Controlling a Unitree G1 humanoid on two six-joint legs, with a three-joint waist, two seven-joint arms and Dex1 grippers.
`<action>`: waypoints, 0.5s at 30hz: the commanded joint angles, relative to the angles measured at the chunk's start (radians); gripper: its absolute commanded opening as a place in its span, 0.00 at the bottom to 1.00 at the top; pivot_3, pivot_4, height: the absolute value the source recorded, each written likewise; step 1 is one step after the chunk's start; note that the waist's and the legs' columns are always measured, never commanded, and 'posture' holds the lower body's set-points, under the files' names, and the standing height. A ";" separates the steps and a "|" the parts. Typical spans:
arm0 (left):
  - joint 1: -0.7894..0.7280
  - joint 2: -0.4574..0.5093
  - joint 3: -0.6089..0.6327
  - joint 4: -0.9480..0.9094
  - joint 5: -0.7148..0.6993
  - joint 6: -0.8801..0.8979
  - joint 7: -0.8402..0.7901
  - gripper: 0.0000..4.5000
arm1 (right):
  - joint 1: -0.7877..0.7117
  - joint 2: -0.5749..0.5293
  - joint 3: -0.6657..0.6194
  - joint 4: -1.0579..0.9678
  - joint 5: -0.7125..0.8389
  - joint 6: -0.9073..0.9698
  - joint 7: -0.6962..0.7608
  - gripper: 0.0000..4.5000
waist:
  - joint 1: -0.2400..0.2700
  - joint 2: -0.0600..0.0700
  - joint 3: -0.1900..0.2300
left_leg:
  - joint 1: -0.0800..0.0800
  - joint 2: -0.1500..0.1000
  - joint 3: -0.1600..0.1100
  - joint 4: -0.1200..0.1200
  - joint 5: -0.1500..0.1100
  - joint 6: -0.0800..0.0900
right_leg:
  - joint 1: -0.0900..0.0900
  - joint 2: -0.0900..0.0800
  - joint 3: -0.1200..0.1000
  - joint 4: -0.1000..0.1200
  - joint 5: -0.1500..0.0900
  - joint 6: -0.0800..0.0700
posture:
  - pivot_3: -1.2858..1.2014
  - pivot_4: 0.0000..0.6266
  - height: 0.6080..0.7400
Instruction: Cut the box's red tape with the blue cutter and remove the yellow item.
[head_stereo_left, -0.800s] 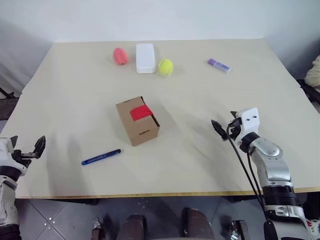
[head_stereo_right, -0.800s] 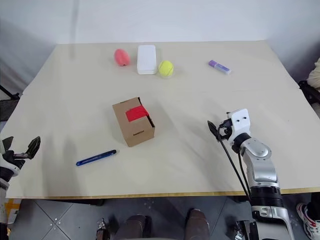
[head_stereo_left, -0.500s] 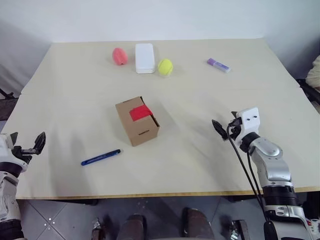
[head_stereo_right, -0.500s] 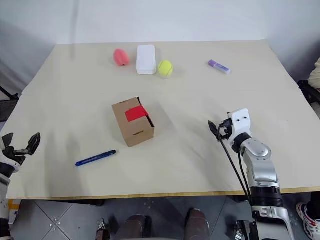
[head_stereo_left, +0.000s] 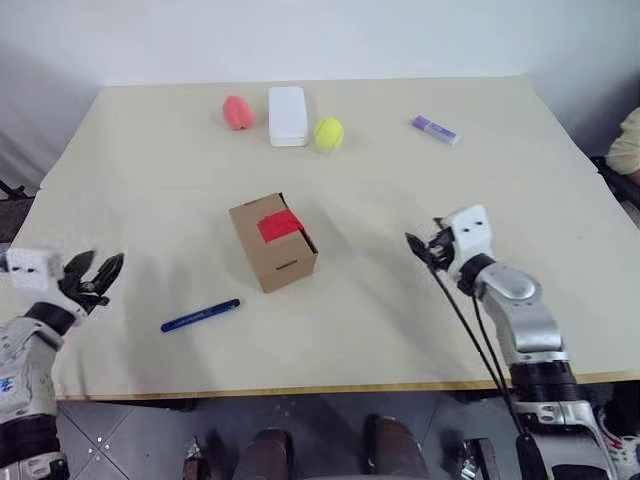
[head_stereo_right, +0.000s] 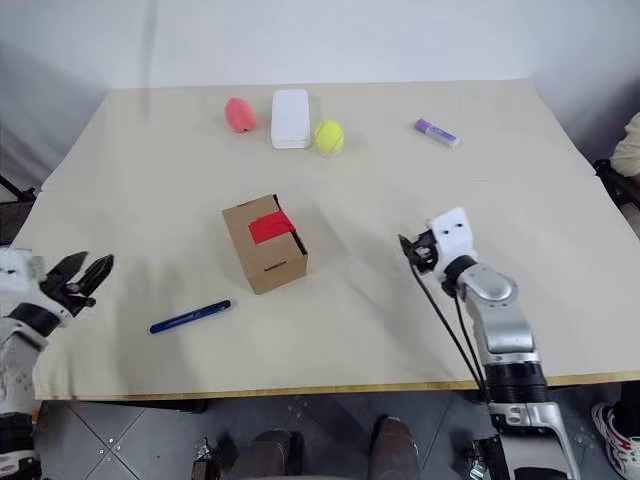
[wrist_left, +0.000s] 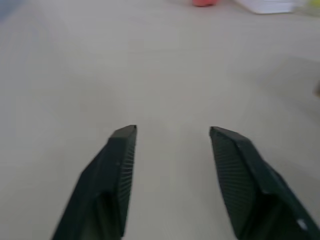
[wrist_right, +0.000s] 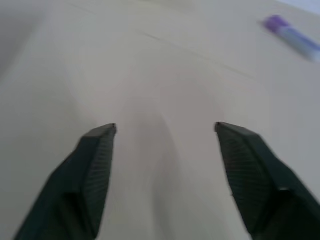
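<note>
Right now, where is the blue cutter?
In the left eye view the blue cutter lies on the table near its front edge, left of the box.

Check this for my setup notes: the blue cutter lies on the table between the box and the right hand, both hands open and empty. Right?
Not quite. The blue cutter lies between the box and the left hand, not the right hand, as the left eye view shows. Both hands are open and empty.

Can't see inside the small brown cardboard box (head_stereo_left: 273, 242), flaps taped shut; pink-red egg-shaped thing (wrist_left: 203, 2) and white rounded plastic case (wrist_left: 265, 5) blurry, cropped at left wrist view's edge
</note>
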 joint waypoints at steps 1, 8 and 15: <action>-0.073 0.040 -0.049 0.033 0.010 -0.009 -0.075 0.28 | -0.046 0.008 0.020 -0.076 0.040 0.061 0.046 0.40 | 0.000 0.000 0.000 | 0.000 0.000 0.000 0.000 0.000 0.000 | 0.000 0.000 0.000 0.000 0.000 0.000 | 0.52 0.24 1.00; -0.381 0.014 -0.197 0.365 0.143 -0.181 -0.110 0.00 | -0.039 0.037 0.082 -0.284 0.107 0.314 0.058 0.00 | 0.003 -0.001 0.000 | -0.001 0.000 0.000 0.000 0.000 0.000 | -0.002 0.001 0.000 0.001 0.000 0.000 | 0.52 0.24 1.00; -0.666 -0.062 -0.286 0.762 0.282 -0.364 0.007 0.00 | 0.035 -0.007 0.118 -0.590 0.240 0.608 0.076 0.00 | 0.001 -0.007 0.000 | -0.003 -0.001 0.001 0.000 -0.001 0.001 | -0.004 0.000 0.000 0.000 0.002 0.003 | 0.52 0.24 1.00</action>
